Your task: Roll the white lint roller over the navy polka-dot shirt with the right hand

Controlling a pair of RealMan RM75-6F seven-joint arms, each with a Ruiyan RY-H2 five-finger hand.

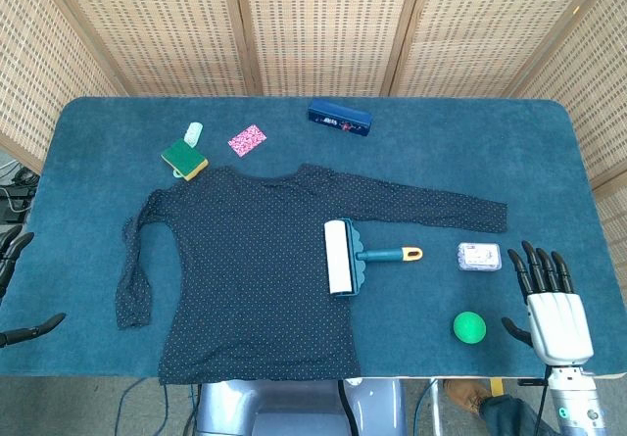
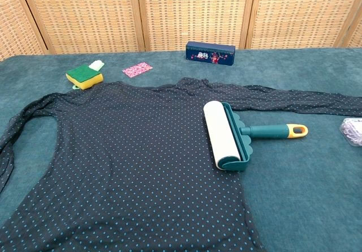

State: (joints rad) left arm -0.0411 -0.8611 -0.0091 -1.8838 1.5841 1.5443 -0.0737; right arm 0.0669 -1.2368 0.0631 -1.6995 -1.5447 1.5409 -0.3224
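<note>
Navy polka-dot shirt (image 1: 245,269) lies spread flat across a teal, felt-like table cover (image 1: 549,162), its soft fabric wrinkled at the left sleeve and its right sleeve stretched toward the right. On the shirt's right edge rests the lint roller (image 1: 355,256): a white cylinder whose long axis runs near to far, in a dark green scalloped guard, with a green handle tipped in yellow pointing right onto the bare cover. The right hand (image 1: 551,304), white-backed with black fingers spread and holding nothing, sits at the near right corner, well apart from the roller. Between them lie a small clear packet (image 1: 479,257) and a green ball (image 1: 469,327). The left hand (image 1: 15,289) shows only as dark fingers at the left edge, apart and holding nothing. Along the far side sit a green-and-yellow sponge (image 1: 184,158), a pink patterned card (image 1: 247,140) and a long dark blue box (image 1: 339,118), before woven cane screens (image 1: 313,24).
</note>
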